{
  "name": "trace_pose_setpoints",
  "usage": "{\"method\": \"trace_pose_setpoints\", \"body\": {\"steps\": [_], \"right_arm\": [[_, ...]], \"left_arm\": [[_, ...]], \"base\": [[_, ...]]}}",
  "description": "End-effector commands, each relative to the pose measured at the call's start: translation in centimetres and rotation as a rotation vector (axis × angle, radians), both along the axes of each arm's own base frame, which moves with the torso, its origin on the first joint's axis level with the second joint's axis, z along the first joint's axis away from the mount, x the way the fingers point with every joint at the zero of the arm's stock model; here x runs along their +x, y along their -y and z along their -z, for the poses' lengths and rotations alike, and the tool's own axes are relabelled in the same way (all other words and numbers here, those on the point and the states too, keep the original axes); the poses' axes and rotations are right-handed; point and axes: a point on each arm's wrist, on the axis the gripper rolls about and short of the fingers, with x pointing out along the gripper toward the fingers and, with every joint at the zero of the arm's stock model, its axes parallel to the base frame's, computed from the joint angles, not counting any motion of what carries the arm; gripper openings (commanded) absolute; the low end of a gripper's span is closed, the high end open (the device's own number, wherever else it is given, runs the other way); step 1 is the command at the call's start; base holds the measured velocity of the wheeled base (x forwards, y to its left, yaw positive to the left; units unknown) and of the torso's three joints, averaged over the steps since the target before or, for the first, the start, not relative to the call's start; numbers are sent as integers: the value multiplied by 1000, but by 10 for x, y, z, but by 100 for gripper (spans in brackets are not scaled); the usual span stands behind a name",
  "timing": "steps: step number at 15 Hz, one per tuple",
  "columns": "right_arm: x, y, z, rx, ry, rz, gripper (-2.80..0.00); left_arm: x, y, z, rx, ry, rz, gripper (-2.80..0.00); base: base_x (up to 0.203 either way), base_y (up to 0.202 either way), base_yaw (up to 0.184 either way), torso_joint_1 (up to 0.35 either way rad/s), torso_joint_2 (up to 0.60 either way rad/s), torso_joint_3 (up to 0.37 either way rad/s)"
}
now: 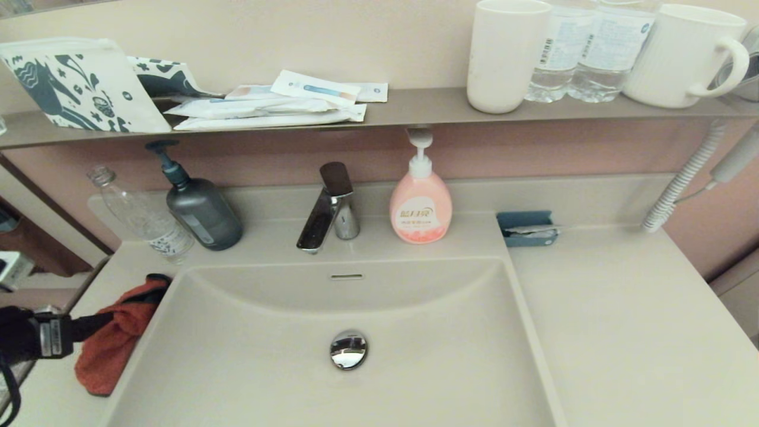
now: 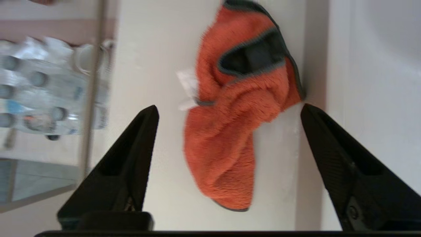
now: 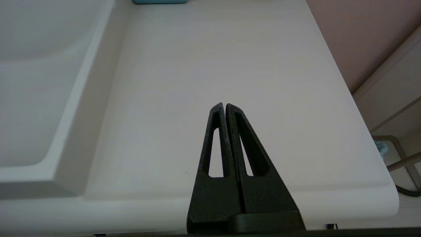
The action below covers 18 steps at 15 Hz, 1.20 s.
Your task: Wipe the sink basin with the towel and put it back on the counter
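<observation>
Currently, we log the scene as follows.

Towel: the towel (image 1: 115, 338) lies crumpled on the counter (image 1: 622, 320) strip left of the sink basin (image 1: 267, 356), its edge touching the basin rim.

Left end effector: the left end effector (image 2: 229, 112) hovers over the towel with fingers spread wide, one on each side of the cloth, gripping nothing.

Right end effector: the right end effector (image 3: 225, 107) is parked above the bare counter to the right of the basin, fingers pressed together and empty.

Progress: we cannot tell from these views whether the basin is wiped. Its surface looks dry and unmarked, and the towel sits on the counter. Either the grasp is about to begin or the task is finished; we judge only that nothing is held now.

View differences: the head view shows only the left arm's dark wrist beside the towel, not the finger gap; the left wrist view supplies that. The right arm is absent from the head view; only its own wrist view shows it.
</observation>
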Motion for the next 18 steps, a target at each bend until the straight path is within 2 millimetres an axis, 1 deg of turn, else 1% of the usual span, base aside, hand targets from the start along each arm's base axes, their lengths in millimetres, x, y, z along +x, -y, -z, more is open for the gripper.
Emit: {"method": "trace_pose_setpoints", "body": {"steps": [1, 2, 3, 8, 9, 11, 13, 15, 16, 17, 18], "right_arm": [[0, 0, 0, 0, -1, -1, -280], [0, 0, 0, 0, -1, -1, -280], [0, 0, 0, 0, -1, -1, -280], [0, 0, 0, 0, -1, -1, -280], [0, 0, 0, 0, -1, -1, -280], [0, 0, 0, 0, -1, -1, -280], [0, 0, 0, 0, -1, -1, -280], [0, 0, 0, 0, -1, -1, -280], [0, 0, 0, 0, -1, -1, -280], [0, 0, 0, 0, -1, -1, -280], [0, 0, 0, 0, -1, -1, -280]], "left_arm": [[-5, 1, -8, 23, 27, -9, 0], [-6, 1, -9, 27, 31, -10, 0], [-9, 2, -12, 36, 42, -17, -280], [-10, 3, -9, 12, 37, -11, -280], [-7, 5, -8, -7, 38, 0, -280], [4, 17, -6, -73, 42, 36, -280], [20, 46, -7, -142, 42, 92, -280], [32, 84, -11, -174, 40, 116, -280], [33, 105, -15, -184, 51, 119, -280], [30, 122, -20, -186, 72, 111, -280], [20, 134, -27, -183, 109, 85, -280]], "base": [[0, 0, 0, 0, 0, 0], [0, 0, 0, 0, 0, 0], [0, 0, 0, 0, 0, 0], [0, 0, 0, 0, 0, 0], [0, 0, 0, 0, 0, 0], [0, 0, 0, 0, 0, 0], [0, 0, 0, 0, 0, 0], [0, 0, 0, 0, 0, 0], [0, 0, 0, 0, 0, 0], [0, 0, 0, 0, 0, 0], [0, 0, 0, 0, 0, 0]]}}
